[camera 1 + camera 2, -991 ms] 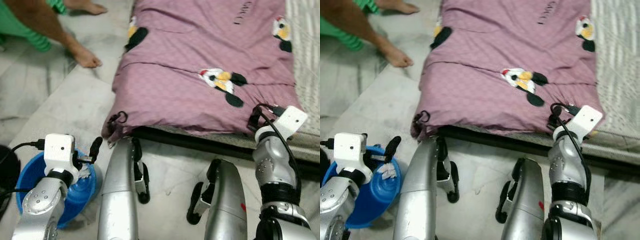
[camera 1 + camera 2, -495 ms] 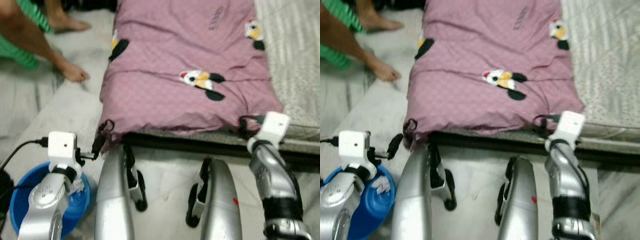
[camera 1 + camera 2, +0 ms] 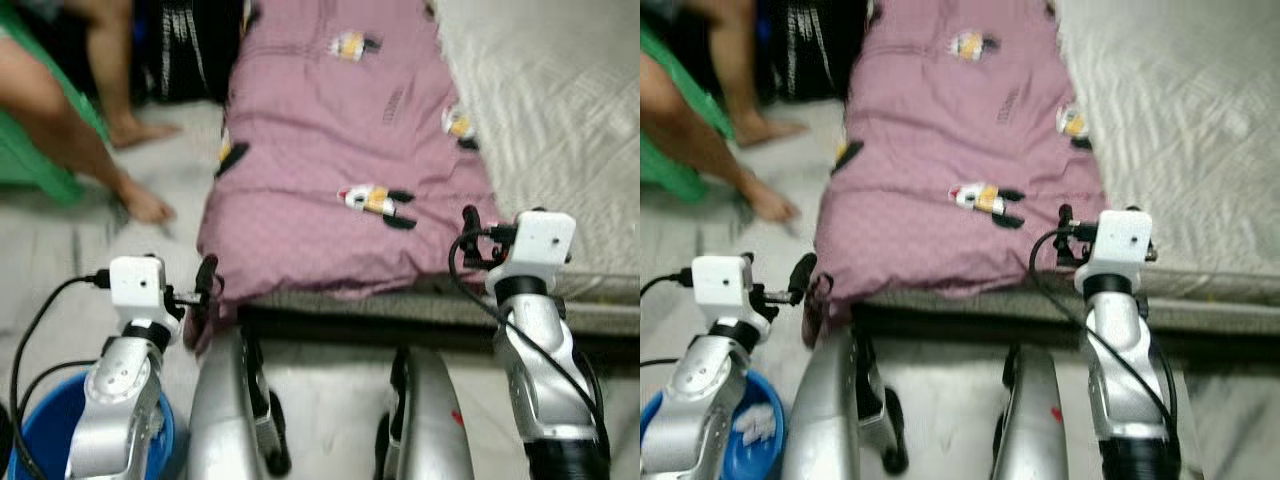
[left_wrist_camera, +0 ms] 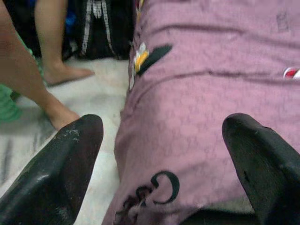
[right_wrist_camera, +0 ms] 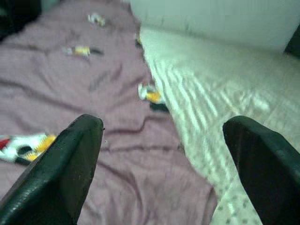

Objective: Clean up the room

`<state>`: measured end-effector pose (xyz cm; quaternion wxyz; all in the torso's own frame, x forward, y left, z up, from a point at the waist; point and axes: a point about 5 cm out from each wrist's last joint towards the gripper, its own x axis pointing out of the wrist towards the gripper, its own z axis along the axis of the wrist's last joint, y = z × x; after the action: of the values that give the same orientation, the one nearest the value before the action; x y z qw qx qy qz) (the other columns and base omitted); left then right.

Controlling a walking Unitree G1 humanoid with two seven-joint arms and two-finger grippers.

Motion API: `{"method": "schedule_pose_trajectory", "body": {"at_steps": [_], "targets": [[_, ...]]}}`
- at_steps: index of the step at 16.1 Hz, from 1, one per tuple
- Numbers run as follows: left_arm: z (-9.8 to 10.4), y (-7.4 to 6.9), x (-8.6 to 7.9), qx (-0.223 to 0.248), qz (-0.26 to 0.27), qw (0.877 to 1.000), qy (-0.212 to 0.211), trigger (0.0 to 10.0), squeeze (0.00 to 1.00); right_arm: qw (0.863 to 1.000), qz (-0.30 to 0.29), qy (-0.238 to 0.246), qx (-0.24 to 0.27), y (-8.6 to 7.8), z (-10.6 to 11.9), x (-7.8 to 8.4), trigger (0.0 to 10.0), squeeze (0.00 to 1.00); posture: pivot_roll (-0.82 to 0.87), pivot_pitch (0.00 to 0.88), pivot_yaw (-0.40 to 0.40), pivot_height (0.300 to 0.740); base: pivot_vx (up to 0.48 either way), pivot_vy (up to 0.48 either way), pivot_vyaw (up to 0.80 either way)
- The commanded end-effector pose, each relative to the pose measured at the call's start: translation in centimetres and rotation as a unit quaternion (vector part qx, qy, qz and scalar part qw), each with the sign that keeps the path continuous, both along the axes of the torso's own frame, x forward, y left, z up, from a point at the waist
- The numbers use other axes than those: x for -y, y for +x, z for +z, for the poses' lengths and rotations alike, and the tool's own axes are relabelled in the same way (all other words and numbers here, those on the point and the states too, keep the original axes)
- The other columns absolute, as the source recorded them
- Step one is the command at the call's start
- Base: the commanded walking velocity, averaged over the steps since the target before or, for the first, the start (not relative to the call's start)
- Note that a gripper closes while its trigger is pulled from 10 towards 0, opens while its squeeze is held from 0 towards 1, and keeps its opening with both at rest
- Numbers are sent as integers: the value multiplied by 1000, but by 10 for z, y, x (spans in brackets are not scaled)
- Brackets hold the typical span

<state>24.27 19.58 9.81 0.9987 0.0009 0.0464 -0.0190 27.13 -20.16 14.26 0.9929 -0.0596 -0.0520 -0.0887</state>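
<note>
Both grippers hover spread apart and empty at the near edge of the bed [image 3: 560, 130]: the left gripper [image 3: 205, 285] sits just beside the near left corner of the purple blanket [image 3: 330, 150], the right gripper [image 3: 470, 235] at its near right corner; the blanket lies straight ahead of them, its long axis running away along the bed's left side; a blue tub [image 3: 45, 440] stands on the floor below the left arm; a person's bare feet [image 3: 140, 205] rest on the floor beyond.
</note>
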Motion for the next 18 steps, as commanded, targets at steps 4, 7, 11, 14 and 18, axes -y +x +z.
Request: {"method": "schedule_pose_trajectory", "body": {"at_steps": [4,7,11,14,18], "targets": [[-5,16,14,14,-16,1000,-17,10000,0,991,89,91,-37,-18,-23,-25,10000,0,-47,0,-3,561,0,0,0],[-8,22,16,22,-27,999,-30,10000,0,987,111,112,-37,-19,-28,-32,10000,0,-51,0,-7,571,0,0,0],[-10,27,20,24,-35,999,-30,10000,0,984,126,119,-31,-12,-25,-39,10000,0,-59,0,5,626,0,0,0],[-12,29,20,25,-38,999,-29,10000,0,984,129,122,-30,-12,-25,-39,10000,0,-61,0,6,661,0,0,0],[-16,29,23,21,-39,999,-31,10000,0,983,133,120,-31,-9,-25,-40,10000,0,-70,0,9,711,0,0,0]]}}
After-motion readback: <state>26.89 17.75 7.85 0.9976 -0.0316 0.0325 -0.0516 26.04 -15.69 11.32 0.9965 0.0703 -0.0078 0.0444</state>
